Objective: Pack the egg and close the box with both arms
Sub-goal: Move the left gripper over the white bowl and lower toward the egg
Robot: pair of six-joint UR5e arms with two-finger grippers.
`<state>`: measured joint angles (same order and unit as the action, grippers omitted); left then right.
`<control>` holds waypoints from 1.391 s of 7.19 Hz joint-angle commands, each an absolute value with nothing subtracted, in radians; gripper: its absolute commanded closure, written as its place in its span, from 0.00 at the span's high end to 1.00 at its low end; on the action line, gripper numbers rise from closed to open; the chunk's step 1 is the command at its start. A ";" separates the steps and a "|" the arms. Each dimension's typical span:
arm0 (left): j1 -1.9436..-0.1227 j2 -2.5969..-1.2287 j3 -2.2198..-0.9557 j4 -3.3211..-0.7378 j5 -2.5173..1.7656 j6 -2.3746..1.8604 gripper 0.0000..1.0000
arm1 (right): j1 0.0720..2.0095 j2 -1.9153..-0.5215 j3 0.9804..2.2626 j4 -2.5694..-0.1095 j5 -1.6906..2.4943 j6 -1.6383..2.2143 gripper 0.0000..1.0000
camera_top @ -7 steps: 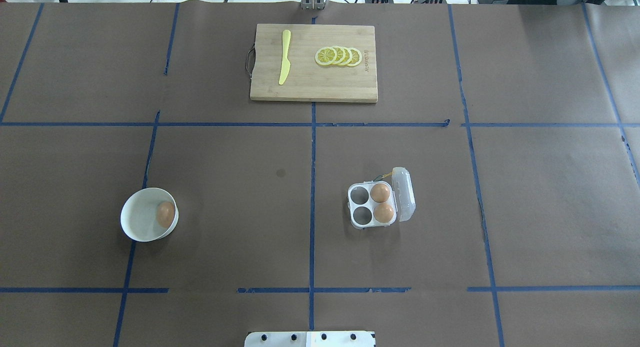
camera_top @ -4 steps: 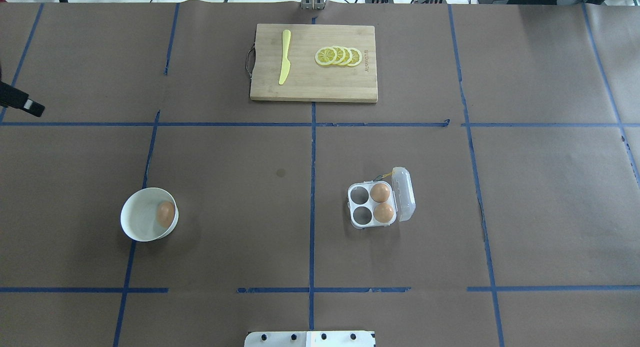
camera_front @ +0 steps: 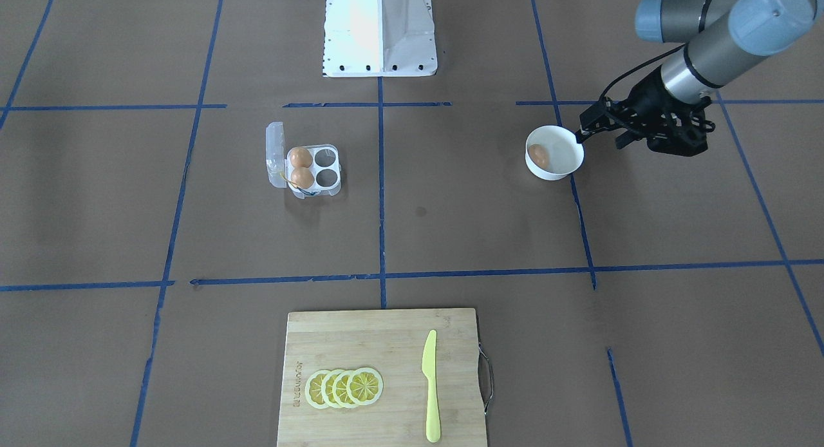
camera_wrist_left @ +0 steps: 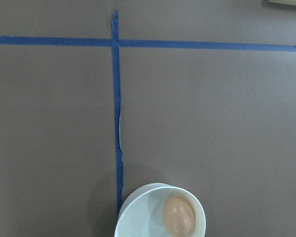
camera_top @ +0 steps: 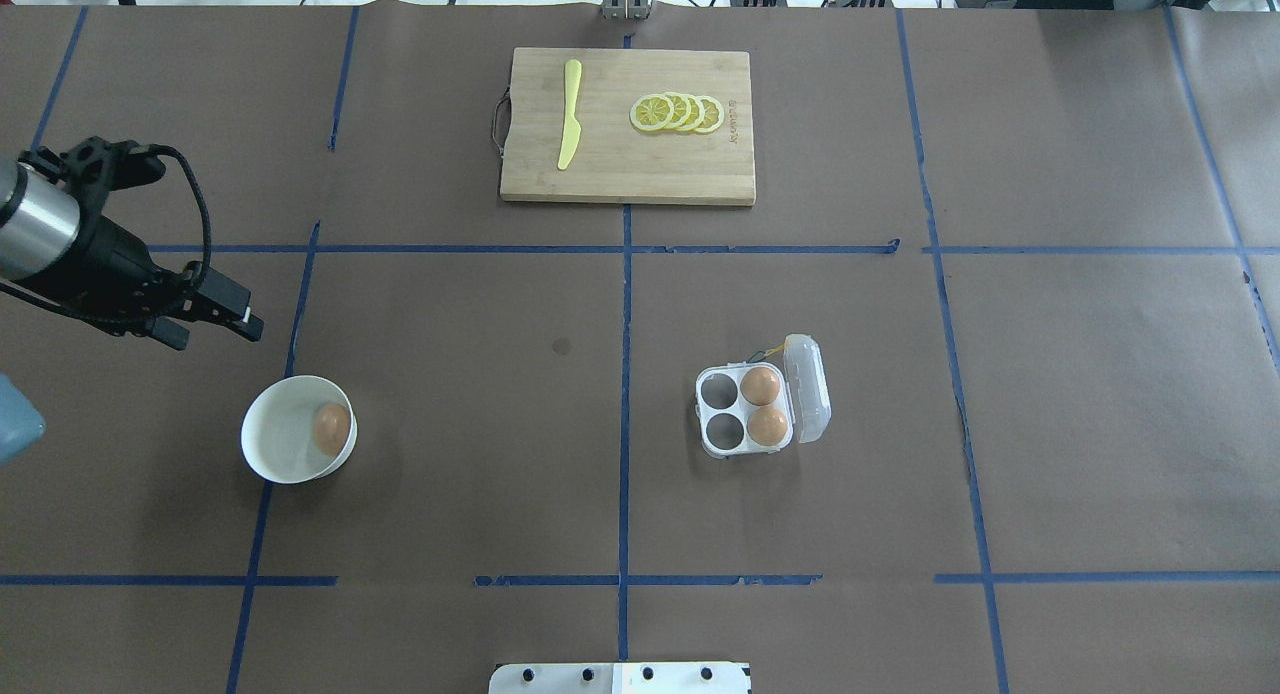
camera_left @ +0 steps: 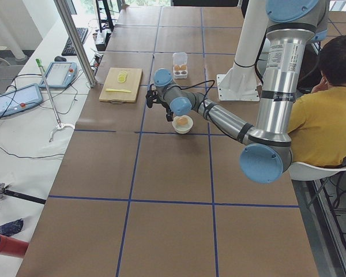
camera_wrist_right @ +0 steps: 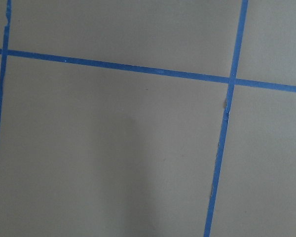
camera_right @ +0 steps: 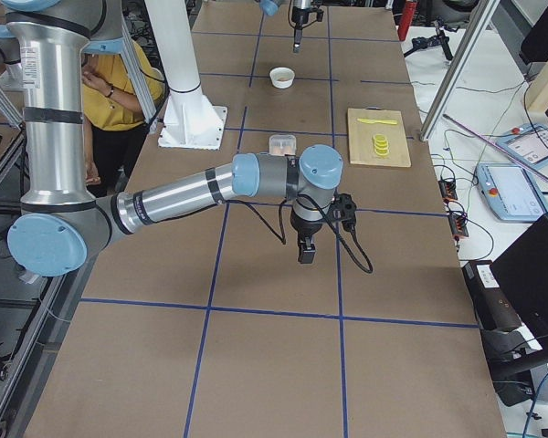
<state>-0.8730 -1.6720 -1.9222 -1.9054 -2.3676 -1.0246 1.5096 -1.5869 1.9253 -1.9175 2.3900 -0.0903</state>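
Orange-brown, the egg (camera_top: 332,427) lies in the white bowl (camera_top: 262,454), against the wall facing the box (camera_top: 742,412). That box sits well apart from the bowl, lid (camera_top: 808,389) open, two more eggs (camera_top: 760,385) in its far cups. Near the bowl hovers the left gripper (camera_top: 213,326), fingers spread, empty. Far from the bowl, the right gripper (camera_right: 306,251): open and empty

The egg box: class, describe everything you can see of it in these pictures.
The egg box is a small case of clear, whitish plastic with four round cups. Its hinged lid is swung open along one side. Two brown eggs fill the cups beside the lid; the other two are empty. A thin yellow band shows at one corner. It sits flat on the brown table cover.
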 commanded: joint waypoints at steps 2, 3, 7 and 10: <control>-0.798 -1.674 -1.836 -1.962 -2.341 -1.074 0.68 | 1.509 -1.583 1.919 -1.916 2.390 -0.091 1.00; -0.776 -1.678 -1.823 -1.985 -2.342 -1.075 0.68 | 1.509 -1.583 1.921 -1.917 2.390 -0.091 1.00; -0.723 -1.683 -1.807 -1.988 -2.341 -1.069 0.63 | 1.509 -1.586 1.895 -1.869 2.390 -0.089 1.00; -0.723 -1.729 -1.757 -2.006 -2.341 -1.066 0.63 | 1.509 -1.585 1.879 -1.852 2.390 -0.089 1.00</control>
<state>-0.7233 -1.7135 -1.7741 -1.9987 -2.3410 -1.0664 1.5094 -1.5847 1.8817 -1.8558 2.3900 -0.0891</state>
